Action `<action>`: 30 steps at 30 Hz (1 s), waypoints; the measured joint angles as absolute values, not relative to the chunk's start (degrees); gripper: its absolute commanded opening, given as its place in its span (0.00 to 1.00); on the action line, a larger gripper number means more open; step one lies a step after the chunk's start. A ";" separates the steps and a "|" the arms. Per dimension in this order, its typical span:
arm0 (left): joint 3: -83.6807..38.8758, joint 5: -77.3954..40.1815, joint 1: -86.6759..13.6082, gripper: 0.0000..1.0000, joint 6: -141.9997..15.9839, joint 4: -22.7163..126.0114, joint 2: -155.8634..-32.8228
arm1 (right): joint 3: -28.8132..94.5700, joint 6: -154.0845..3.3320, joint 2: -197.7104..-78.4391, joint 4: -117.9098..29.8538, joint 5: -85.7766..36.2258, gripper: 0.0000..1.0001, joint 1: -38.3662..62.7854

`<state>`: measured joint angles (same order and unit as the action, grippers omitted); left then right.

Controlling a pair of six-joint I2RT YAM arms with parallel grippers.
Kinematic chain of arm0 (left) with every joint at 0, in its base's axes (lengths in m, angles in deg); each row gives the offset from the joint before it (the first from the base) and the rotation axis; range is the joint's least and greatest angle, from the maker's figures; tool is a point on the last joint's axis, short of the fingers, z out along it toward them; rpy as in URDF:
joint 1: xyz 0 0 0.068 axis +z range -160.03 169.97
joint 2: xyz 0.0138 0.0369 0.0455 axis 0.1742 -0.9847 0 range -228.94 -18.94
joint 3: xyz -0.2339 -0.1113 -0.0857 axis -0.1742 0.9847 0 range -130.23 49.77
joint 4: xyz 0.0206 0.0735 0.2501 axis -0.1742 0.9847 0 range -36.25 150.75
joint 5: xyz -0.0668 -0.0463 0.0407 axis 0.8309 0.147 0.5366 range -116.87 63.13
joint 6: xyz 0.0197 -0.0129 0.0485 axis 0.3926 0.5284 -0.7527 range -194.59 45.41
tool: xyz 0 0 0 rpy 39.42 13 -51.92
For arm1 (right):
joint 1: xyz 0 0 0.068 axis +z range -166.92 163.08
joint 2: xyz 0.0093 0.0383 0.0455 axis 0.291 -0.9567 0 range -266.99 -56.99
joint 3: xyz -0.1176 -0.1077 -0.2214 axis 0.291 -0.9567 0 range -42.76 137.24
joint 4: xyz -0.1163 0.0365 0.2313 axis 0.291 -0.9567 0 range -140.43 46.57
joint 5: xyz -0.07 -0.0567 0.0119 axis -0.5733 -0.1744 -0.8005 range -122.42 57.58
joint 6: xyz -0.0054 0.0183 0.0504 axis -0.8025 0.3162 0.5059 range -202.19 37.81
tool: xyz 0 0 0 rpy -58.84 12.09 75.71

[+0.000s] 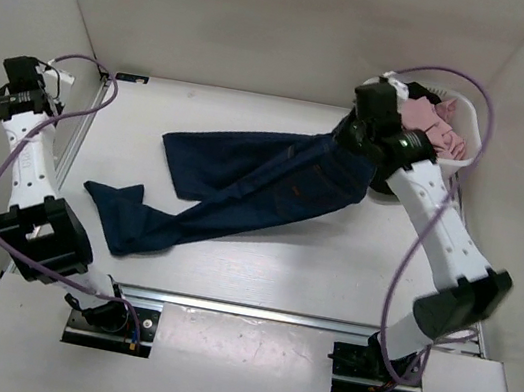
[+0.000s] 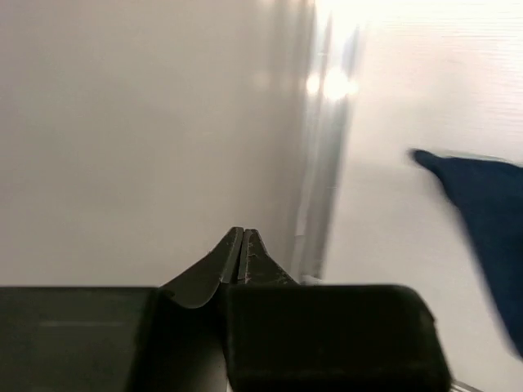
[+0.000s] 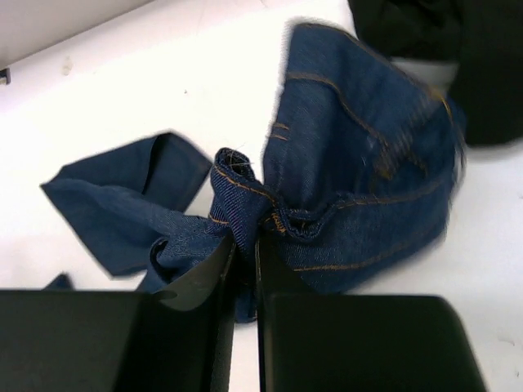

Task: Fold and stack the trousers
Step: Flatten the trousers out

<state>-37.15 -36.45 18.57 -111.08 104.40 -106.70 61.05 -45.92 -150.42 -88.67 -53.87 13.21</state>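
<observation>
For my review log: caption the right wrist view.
Right gripper shut on a bunched fold of the trousers, table beneath.

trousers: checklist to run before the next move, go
1. Right gripper has a grip on the trousers: ok, jaws closed on a bunched fold of denim beside the orange stitching.
2. Left gripper free to help: ok, shut on nothing, moving by the left wall.
3. Legs laid flat and together: not ok, they splay apart on the table and the nearer hem is twisted.
4. Waist end clear of the basket: cannot tell, the right arm covers that spot.
5. Left gripper within easy reach of the hems: ok, just off to the side.
</observation>
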 measured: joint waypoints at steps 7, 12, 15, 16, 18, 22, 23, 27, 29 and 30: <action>-24.06 -39.58 17.08 0.63 -117.39 103.75 -96.52 | 31.24 -38.60 -125.24 -83.62 -54.17 0.00 13.15; -11.92 -33.22 12.86 0.72 -114.12 106.92 -100.23 | 19.13 -32.91 -123.65 -84.12 -52.69 0.00 13.13; -11.01 -30.53 12.47 0.78 -109.77 105.93 -107.93 | 17.45 -31.30 -125.33 -84.08 -52.05 0.00 13.13; -11.05 -29.65 12.60 0.80 -108.21 105.02 -109.89 | 17.43 -31.10 -125.40 -84.05 -51.92 0.00 13.13; -11.49 -27.27 12.75 0.81 -105.46 103.99 -113.15 | 17.43 -30.73 -125.37 -83.59 -51.92 0.00 13.13; -13.78 -22.35 12.40 0.75 -101.24 103.20 -118.55 | 17.43 -30.14 -125.70 -83.44 -51.88 0.00 13.13; -14.15 -21.90 12.01 0.66 -100.48 102.66 -119.93 | 17.41 -30.07 -125.77 -83.44 -51.90 0.00 13.13; -15.79 -23.21 10.43 0.15 -98.14 102.13 -123.45 | 17.43 -30.07 -126.14 -83.40 -51.99 0.00 13.13; -16.10 -22.99 10.33 0.15 -97.72 102.39 -123.58 | 17.47 -30.12 -126.44 -83.33 -52.05 0.00 13.13; -16.23 -23.01 10.33 0.15 -97.53 102.57 -123.56 | 17.56 -30.27 -126.64 -83.35 -52.23 0.00 13.10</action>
